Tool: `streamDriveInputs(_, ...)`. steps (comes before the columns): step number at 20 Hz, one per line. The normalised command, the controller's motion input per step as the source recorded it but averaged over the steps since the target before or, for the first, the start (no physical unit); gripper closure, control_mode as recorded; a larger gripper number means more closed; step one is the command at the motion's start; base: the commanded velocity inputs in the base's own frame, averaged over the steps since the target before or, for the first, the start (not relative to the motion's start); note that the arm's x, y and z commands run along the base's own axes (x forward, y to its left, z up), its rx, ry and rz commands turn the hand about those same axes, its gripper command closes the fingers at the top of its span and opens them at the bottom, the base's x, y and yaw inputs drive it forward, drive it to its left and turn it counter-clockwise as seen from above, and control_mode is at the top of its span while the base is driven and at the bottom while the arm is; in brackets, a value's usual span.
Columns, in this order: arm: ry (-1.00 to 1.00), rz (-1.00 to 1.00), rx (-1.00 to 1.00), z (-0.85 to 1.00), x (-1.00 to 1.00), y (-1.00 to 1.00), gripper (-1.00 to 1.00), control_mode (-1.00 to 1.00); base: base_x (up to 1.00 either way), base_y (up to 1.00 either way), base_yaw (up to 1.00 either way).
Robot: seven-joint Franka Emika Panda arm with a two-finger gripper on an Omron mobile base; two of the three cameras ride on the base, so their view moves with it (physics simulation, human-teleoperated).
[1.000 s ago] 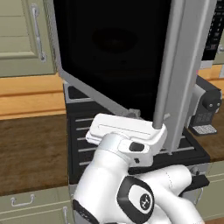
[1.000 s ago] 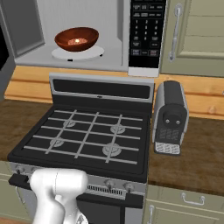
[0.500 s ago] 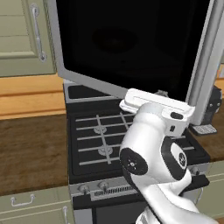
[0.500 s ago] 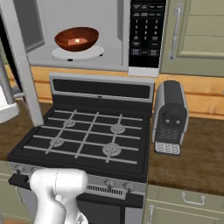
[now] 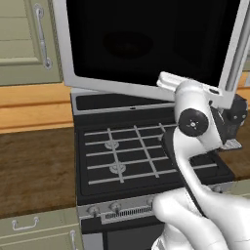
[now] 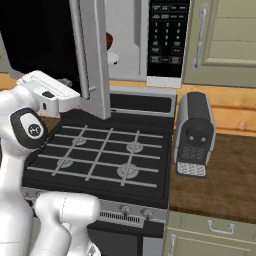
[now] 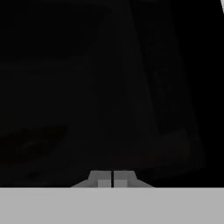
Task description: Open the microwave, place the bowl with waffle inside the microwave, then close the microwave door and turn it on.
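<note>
The microwave door [image 5: 146, 44], silver-framed with black glass, stands partly swung across the microwave [image 6: 127, 35]. Its edge [image 6: 92, 55] hides most of the cavity. A sliver of the reddish-brown bowl [image 6: 109, 40] shows on the white turntable [image 6: 115, 58] inside. The waffle is hidden. The black keypad panel [image 6: 167, 35] sits on the right. My gripper [image 7: 113, 178] is shut, its fingertips together and right up against the dark glass. The white hand [image 6: 50, 92] rests at the door's lower outer face, just left of its free edge.
A black gas stove [image 5: 141, 151] lies below the microwave. A dark grey appliance [image 6: 195, 135] stands on the wooden counter [image 6: 225, 175] to the stove's right. Beige cabinets [image 5: 24, 39] flank the microwave, and more counter [image 5: 34, 166] lies at the left.
The door has swung from wide open toward the cavity, with my arm following it to the right. The bowl, fully visible before, is now nearly covered by the door.
</note>
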Motion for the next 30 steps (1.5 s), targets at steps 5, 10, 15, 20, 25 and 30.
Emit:
streamDriveInputs(5,0.18,0.33,0.08,0.55,0.76,0.15,1.00,-1.00,0.00,0.00,0.00)
streamDriveInputs(10,0.34,0.25,0.05,0.78,0.62,0.20,1.00,-1.00,0.00,0.00,0.00)
streamDriveInputs(15,0.49,0.17,0.05,-0.03,0.98,0.03,1.00,-1.00,0.00,0.00,0.00)
streamDriveInputs(20,-0.10,0.14,0.00,-0.96,0.79,0.00,1.00,-1.00,0.00,0.00,0.00)
streamDriveInputs(25,-0.28,0.08,0.00,-0.83,0.68,0.01,1.00,-1.00,0.00,0.00,0.00)
streamDriveInputs(30,-0.04,0.02,0.08,-0.40,0.70,0.00,1.00,-1.00,0.00,0.00,0.00)
